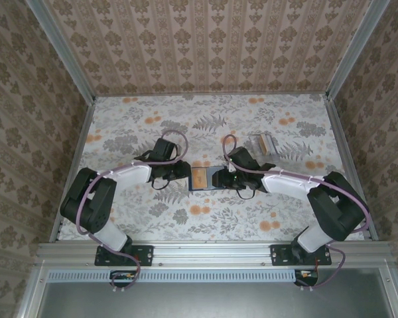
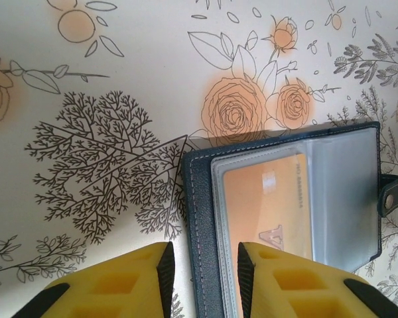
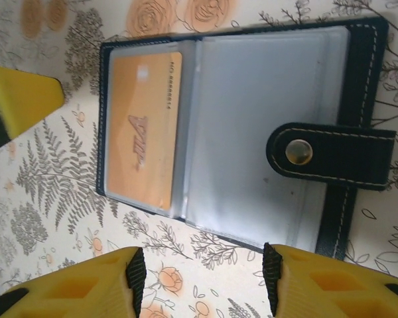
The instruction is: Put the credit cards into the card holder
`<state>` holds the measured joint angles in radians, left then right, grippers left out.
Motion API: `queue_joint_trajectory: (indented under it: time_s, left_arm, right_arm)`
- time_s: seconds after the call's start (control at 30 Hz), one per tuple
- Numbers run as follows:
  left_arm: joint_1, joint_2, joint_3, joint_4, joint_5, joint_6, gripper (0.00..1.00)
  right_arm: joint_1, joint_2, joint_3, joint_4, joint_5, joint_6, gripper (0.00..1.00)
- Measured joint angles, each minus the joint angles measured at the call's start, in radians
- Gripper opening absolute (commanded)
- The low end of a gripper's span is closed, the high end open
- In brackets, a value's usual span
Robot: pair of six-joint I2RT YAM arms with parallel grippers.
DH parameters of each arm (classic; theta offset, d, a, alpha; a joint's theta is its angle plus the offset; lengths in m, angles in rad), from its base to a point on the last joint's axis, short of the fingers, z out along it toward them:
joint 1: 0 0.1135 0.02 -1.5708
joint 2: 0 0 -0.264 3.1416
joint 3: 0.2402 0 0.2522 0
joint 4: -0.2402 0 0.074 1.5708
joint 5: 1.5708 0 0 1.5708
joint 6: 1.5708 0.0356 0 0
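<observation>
Card holder (image 1: 211, 179): a dark navy folding wallet with a grained, leather-like cover and pale contrast stitching. It lies opened flat at the centre of the desk (image 1: 152, 218), between the two arms' tips.

Inside are clear, glossy plastic sleeves (image 3: 252, 132), slightly wrinkled. One sleeve carries a thin, orange, rectangular plastic credit card (image 3: 142, 126) with small printed digits along one edge. A navy stitched strap (image 3: 345, 156) with a round metal snap (image 3: 298, 153) lies across the opposite cover.

Desk surface: matte, pale, printed with grey ferns and orange roses.

Left end effector (image 2: 204, 278): yellow moulded fingers (image 2: 119, 291) with black inner pads, standing apart. The holder's stitched outer edge shows in the gap, and nothing is clamped.

Right end effector (image 3: 204, 278): same build, fingers apart, over bare desk just beside the holder's long edge, gripping nothing.

Far right of the desk, well apart from the holder, sits a small pale stack (image 1: 264, 142). These are possibly further cards, but they are too small to tell.
</observation>
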<state>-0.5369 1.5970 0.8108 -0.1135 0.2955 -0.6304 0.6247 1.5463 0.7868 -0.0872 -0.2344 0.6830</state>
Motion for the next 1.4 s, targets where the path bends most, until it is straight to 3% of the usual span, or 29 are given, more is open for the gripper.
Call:
queue_joint_trajectory:
  time_s: [0.33, 0.6, 0.9, 1.17, 1.4]
  left_arm:
    - [0.0, 0.0, -0.001, -0.014, -0.001, 0.01, 0.31]
    - [0.0, 0.0, -0.003, -0.014, -0.003, 0.01, 0.31]
    - [0.0, 0.0, -0.004, -0.014, -0.003, 0.01, 0.31]
    - [0.0, 0.0, -0.006, -0.013, -0.003, 0.01, 0.31]
    - [-0.006, 0.001, -0.013, -0.013, -0.003, 0.01, 0.31]
  right_arm:
    - [0.0, 0.093, 0.016, 0.004, 0.024, -0.003, 0.51]
    - [0.0, 0.111, 0.032, 0.007, 0.023, -0.007, 0.42]
    - [0.002, 0.117, 0.051, -0.016, 0.032, -0.025, 0.42]
    - [0.002, 0.072, 0.055, -0.101, 0.116, -0.035, 0.45]
    - [0.002, 0.055, 0.055, -0.097, 0.111, -0.051, 0.33]
